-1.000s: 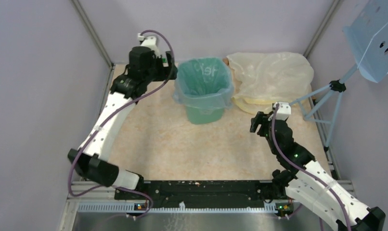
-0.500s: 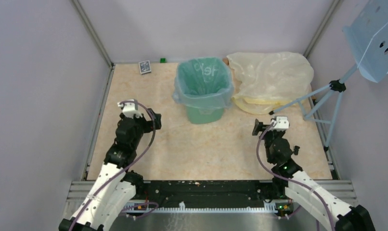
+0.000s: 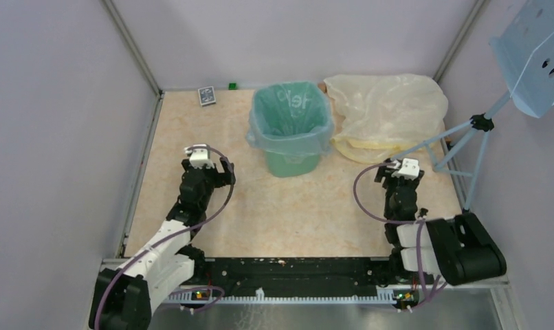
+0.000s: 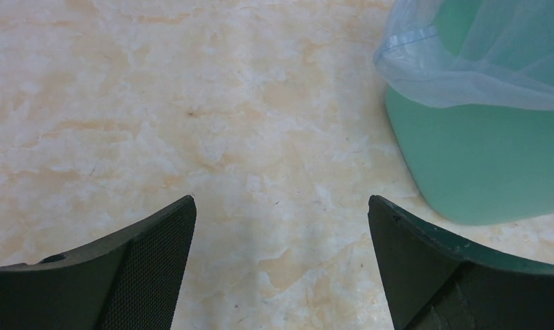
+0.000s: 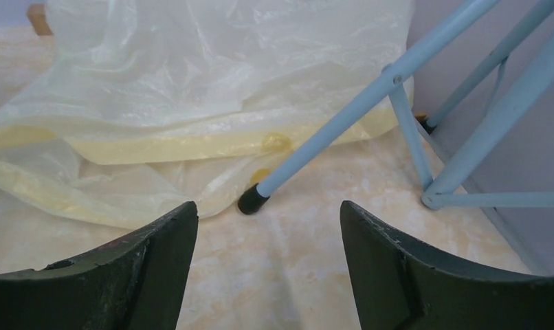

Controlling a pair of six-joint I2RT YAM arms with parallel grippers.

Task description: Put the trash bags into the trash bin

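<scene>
Left gripper (image 4: 281, 203): jaws wide apart, nothing between them, only bare table (image 4: 157, 103) showing in the gap. It stands low over the table, to the near left of the trash bin (image 3: 292, 163), near it but not touching. Right gripper (image 5: 267, 206): jaws likewise apart and empty. It faces the larger cream-yellow bag (image 5: 192, 75) and the foot of the pale blue stand (image 5: 343, 117), well apart from the bin. Neither gripper holds or touches plastic. The trash bag (image 3: 263, 137) sits inside the bin, which stands upright at the far middle of the table. The bag's mouth is turned out over the rim, and a crinkled pale blue skirt hangs down the upper part of the mint-green walls on every side that shows. The left wrist view confirms the overhang at the near corner, thin and see-through, with the green wall bare below it. The inside of the bin reads as lined. How well the bag reaches the bottom cannot be told. Judgement: the placement appears done. No loose part of the bag lies on the table and no step looks outstanding, save perhaps evening out the skirt.
</scene>
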